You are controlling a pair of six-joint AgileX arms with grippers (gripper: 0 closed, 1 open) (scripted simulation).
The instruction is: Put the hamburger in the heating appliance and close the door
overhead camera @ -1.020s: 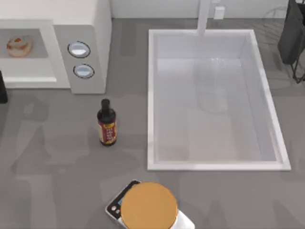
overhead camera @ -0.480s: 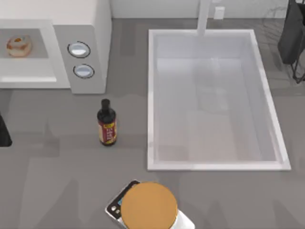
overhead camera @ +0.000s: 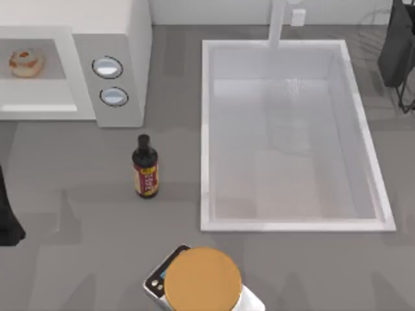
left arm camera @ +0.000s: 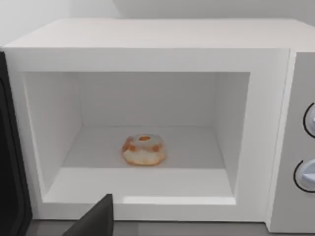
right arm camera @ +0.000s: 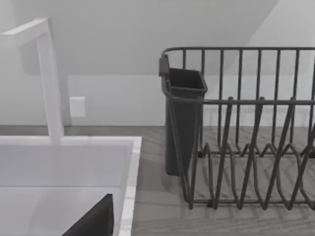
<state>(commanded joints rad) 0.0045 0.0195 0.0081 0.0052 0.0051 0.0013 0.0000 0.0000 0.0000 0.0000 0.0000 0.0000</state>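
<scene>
The hamburger (overhead camera: pixel 26 63) lies on the floor of the heating appliance (overhead camera: pixel 117 39) at the table's back left. In the left wrist view the hamburger (left arm camera: pixel 143 150) sits alone mid-cavity, and the door (left arm camera: pixel 12 162) stands swung open beside the opening as a dark edge-on panel. My left gripper (overhead camera: pixel 8 217) hangs at the table's left edge, well in front of the appliance, open and holding nothing; one dark finger (left arm camera: pixel 98 219) shows. My right gripper (overhead camera: pixel 397 45) is parked in front of the dish rack, open, with one finger (right arm camera: pixel 96 219) showing.
A dark sauce bottle (overhead camera: pixel 145 167) stands in front of the knob panel. The white sink (overhead camera: pixel 206 129) takes the middle and right. A flat tan-orange disc (overhead camera: pixel 202 280) rests on a small scale at the front edge. A dark wire dish rack (right arm camera: pixel 236 128) stands at the back right.
My left arm has drawn back from the microwave's opening along the table's left edge toward the front. The hamburger stays in the cavity. The right arm has not moved.
</scene>
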